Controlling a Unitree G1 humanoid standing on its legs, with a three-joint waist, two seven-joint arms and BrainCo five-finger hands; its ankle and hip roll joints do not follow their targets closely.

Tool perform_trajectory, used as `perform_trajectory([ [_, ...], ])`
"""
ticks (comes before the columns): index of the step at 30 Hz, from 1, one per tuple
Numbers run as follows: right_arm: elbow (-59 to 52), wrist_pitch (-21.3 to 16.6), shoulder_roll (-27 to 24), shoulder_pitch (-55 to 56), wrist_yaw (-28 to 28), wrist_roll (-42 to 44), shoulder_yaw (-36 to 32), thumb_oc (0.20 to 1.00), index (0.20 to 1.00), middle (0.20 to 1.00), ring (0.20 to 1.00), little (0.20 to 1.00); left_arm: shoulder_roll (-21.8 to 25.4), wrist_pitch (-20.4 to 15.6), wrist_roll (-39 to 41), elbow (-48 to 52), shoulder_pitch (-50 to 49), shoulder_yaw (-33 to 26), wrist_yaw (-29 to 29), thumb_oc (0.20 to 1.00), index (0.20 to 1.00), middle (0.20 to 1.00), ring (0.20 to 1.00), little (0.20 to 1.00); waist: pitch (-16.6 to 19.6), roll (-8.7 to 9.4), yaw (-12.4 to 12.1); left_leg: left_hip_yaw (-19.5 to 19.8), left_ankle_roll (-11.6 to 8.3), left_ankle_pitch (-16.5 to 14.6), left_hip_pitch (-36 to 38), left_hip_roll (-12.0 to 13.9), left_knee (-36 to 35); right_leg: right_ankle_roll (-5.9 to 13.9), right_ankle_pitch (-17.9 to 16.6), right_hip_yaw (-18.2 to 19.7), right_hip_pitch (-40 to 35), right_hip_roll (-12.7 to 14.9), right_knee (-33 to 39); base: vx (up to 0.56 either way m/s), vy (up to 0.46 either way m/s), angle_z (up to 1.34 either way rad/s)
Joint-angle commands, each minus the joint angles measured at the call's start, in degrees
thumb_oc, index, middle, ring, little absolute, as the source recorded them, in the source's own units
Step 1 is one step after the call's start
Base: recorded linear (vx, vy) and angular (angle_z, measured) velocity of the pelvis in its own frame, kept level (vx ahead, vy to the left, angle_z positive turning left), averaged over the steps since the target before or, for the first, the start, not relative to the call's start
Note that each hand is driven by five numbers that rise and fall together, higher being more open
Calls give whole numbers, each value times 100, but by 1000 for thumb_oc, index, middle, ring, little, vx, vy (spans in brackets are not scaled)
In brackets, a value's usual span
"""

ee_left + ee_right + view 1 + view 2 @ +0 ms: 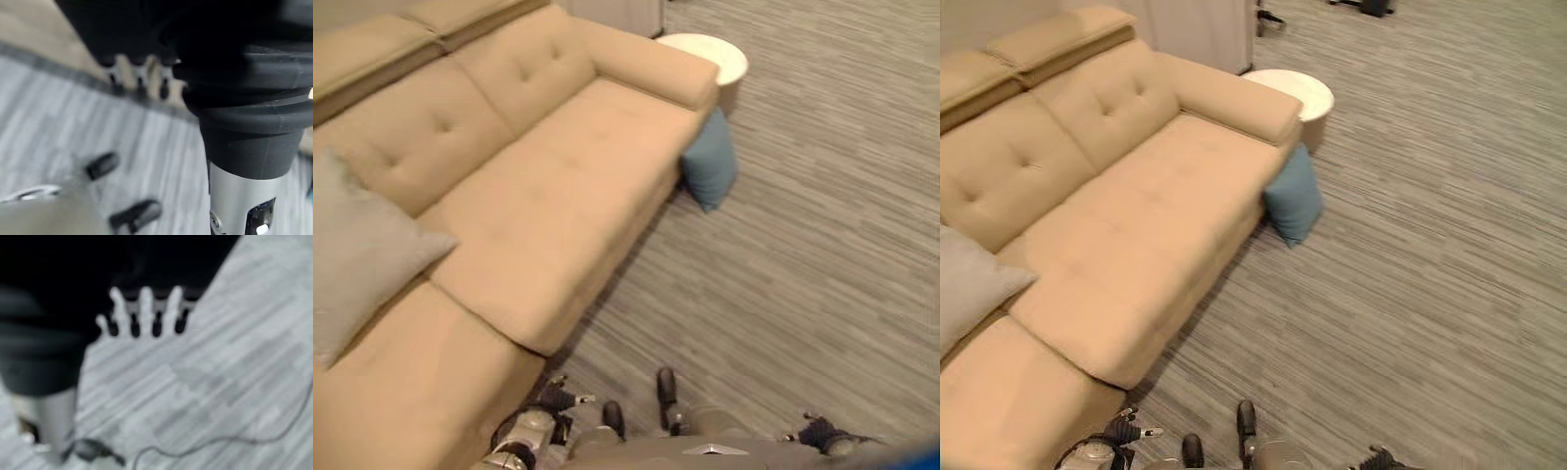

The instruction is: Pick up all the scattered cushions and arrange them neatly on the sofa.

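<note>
- While I have both arms hanging low at my sides, neither hand carries anything: the right hand (142, 313) shows its fingers spread out straight over bare carpet (1430, 274), and the left hand (139, 81) has its fingers hanging loosely, uncurled, near the base of the sofa (558, 196).
- The blue cushion (710, 166) is the one left to fetch, as I judge it. It stands on edge on the floor, leaning against the end of the sofa below the armrest, just beside a round white side table (710, 54).
- A grey cushion (357, 250) already sits on the seat at the other end, propped against the backrest, so I count that one as placed.
- The middle and far seats are bare, which gives room for the blue one.
- I read this as the stage between cushions: hands relaxed and low because there is nothing to hold, with the blue cushion well apart from both of them.
- Next I would need to walk along the front of the sofa toward the armrest end; the table stands close by the cushion, so I would reach in from the carpet side to avoid knocking it.
</note>
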State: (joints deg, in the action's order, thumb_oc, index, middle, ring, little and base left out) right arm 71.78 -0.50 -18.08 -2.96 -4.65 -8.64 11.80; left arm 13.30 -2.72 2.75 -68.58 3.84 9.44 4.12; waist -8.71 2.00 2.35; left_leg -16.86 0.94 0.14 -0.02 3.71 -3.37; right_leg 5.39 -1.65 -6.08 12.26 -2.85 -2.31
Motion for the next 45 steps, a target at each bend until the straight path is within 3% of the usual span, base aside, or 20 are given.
perform_trajectory([
  [1, 140, 2, -64, 58, -71, 3, 90, 1000, 1000, 1000, 1000, 1000, 349, -44, -168, -35, -139, -108, 37, 1000, 1000, 1000, 1000, 1000, 49, 121, -277, 216, -345, 37, 32, -139, 177, 470, -239, -943, -479, 1113, -347, -147, 23, -22],
  [4, 204, 16, -52, 117, -52, 60, -17, 1000, 1000, 1000, 1000, 1000, 337, -20, -171, -118, -98, -101, 10, 1000, 1000, 1000, 1000, 1000, 94, 104, -181, 106, -327, 102, 168, -134, 49, 437, -29, -880, -648, 1057, -645, -79, -4, -77],
  [7, 254, 35, -58, 131, -67, 36, -48, 1000, 1000, 1000, 1000, 1000, 287, -13, -160, -132, -107, -121, -4, 1000, 1000, 1000, 1000, 1000, 191, 97, -279, -167, -364, 124, 204, -86, -10, 475, 38, -1480, -991, 1199, -430, -52, -77, -23],
  [14, 178, -8, -70, 116, -91, 292, -96, 1000, 1000, 1000, 1000, 1000, 217, -22, -114, -70, -18, -92, 36, 1000, 1000, 1000, 1000, 1000, 305, 76, -105, -168, -471, 200, 283, -18, -39, 382, 62, -1116, -1054, 877, -30, 47, -148, -23],
  [17, 217, -25, -122, 188, -92, 416, -158, 1000, 1000, 1000, 1000, 1000, 190, -23, -107, 30, 105, 74, 29, 1000, 1000, 1000, 1000, 1000, 144, 172, 24, -172, -624, -96, -128, 184, 1285, 205, 197, -1049, -1161, 836, -6, 19, -242, 10],
  [19, 217, 3, -187, 244, -98, 449, -174, 1000, 1000, 1000, 1000, 1000, 164, -4, -107, 79, 189, 225, 33, 1000, 1000, 1000, 1000, 1000, -17, 246, 20, -128, -781, 137, -514, 449, 2118, 84, 304, -1092, -1370, 818, 44, 125, -173, 27],
  [21, 221, -4, -178, 292, -124, 564, -228, 1000, 1000, 1000, 1000, 1000, 126, -14, -79, 66, 173, 283, 42, 1000, 1000, 1000, 1000, 1000, -23, 250, -57, 18, -688, 283, -968, 322, 1437, 130, 354, -982, -1618, 737, 304, 479, -6, 16],
  [22, 238, -22, -190, 313, -144, 562, -232, 1000, 1000, 1000, 1000, 1000, 80, -9, -84, -11, 136, 278, 55, 1000, 1000, 1000, 1000, 1000, -15, 158, -183, 245, -768, 720, -1209, 335, 697, 176, 471, -857, -1818, 613, 396, 621, 91, -21],
  [23, 260, -15, -187, 317, -133, 549, -238, 1000, 1000, 1000, 1000, 1000, 75, -4, -31, -48, 106, 222, 70, 1000, 1000, 1000, 1000, 1000, -12, 146, -211, 293, -801, 819, -1263, 343, 681, 195, 536, -819, -1893, 620, 382, 550, 113, -81],
  [26, 267, -6, -96, 280, -115, 461, -232, 1000, 1000, 1000, 1000, 1000, 116, -1, 102, -41, 47, 106, 60, 1000, 1000, 1000, 1000, 1000, 98, 203, -221, 91, -543, 519, -1082, 173, 805, 366, 699, -713, -1859, 876, -428, 495, 184, -87],
  [28, 215, -12, -87, 230, -103, 434, -228, 1000, 1000, 1000, 1000, 1000, 160, 5, 109, -10, 95, 121, 51, 1000, 1000, 1000, 1000, 1000, 40, 230, -211, -31, -356, 298, -933, 84, 861, 508, 263, -555, -1353, 1103, -1442, 230, 150, -30],
  [29, 216, -12, -88, 228, -103, 434, -229, 1000, 1000, 1000, 1000, 1000, 159, 5, 109, -11, 97, 121, 51, 1000, 1000, 1000, 1000, 1000, 56, 221, -222, -39, -357, 305, -952, 98, 860, 503, 248, -545, -1330, 1089, -1435, 154, 110, -59],
  [30, 147, -13, -83, 171, -113, 416, -203, 1000, 1000, 1000, 1000, 1000, 185, 0, 121, 53, 133, 161, 55, 1000, 1000, 1000, 1000, 1000, -23, 235, -189, -124, -284, 209, -832, 64, 880, 614, -113, -534, -1069, 1200, -1924, 260, 192, -48],
  [32, 68, -10, -82, 84, -113, 395, -144, 1000, 1000, 1000, 1000, 1000, 249, -3, 138, 122, 214, 205, 77, 1000, 1000, 1000, 1000, 1000, -182, 145, -99, -283, -157, -56, -339, 27, 819, 584, -367, -837, -598, 1519, -2777, 401, 230, -11],
  [35, 26, -27, -84, 5, -100, 395, -63, 1000, 1000, 1000, 1000, 1000, 272, -36, 204, 159, 234, 165, 116, 1000, 1000, 1000, 1000, 1000, -237, 96, 7, -151, -135, -233, 41, -111, 675, 475, -149, -822, -93, 1271, -2488, 394, 71, -10],
  [36, 22, -28, -104, -63, -103, 380, -1, 1000, 1000, 1000, 1000, 1000, 254, -49, 209, 100, 235, 115, 125, 1000, 1000, 1000, 1000, 1000, -226, 117, 27, -95, -132, -396, 279, -246, 558, 409, -117, -1011, 87, 1217, -1742, 364, 3, -14],
  [37, 22, -28, -105, -62, -103, 380, -1, 1000, 1000, 1000, 1000, 1000, 253, -50, 209, 100, 234, 115, 125, 1000, 1000, 1000, 1000, 1000, -233, 111, 30, -92, -133, -398, 289, -241, 556, 409, -120, -1017, 71, 1211, -1731, 383, -29, 4],
  [39, 11, -28, -103, -82, -107, 369, 13, 1000, 1000, 1000, 1000, 1000, 236, -43, 212, 89, 218, 67, 126, 1000, 1000, 1000, 1000, 1000, -215, 121, 52, -31, -142, -481, 422, -292, 489, 418, -179, -1056, 192, 1166, -1366, 220, -29, 9],
  [41, -39, -43, -124, -98, -98, 366, 32, 1000, 1000, 1000, 1000, 1000, 214, -73, 152, 69, 230, 24, 102, 1000, 1000, 1000, 1000, 1000, -157, 156, 263, 221, -231, -667, 801, -445, 356, 535, -500, -711, 582, 941, -217, 518, -90, 14],
  [45, -39, -44, -129, -97, -98, 366, 34, 1000, 1000, 1000, 1000, 1000, 210, -74, 151, 67, 228, 22, 101, 1000, 1000, 1000, 1000, 1000, -160, 131, 276, 234, -236, -681, 810, -422, 359, 538, -511, -734, 548, 922, -179, 196, -41, 13],
])
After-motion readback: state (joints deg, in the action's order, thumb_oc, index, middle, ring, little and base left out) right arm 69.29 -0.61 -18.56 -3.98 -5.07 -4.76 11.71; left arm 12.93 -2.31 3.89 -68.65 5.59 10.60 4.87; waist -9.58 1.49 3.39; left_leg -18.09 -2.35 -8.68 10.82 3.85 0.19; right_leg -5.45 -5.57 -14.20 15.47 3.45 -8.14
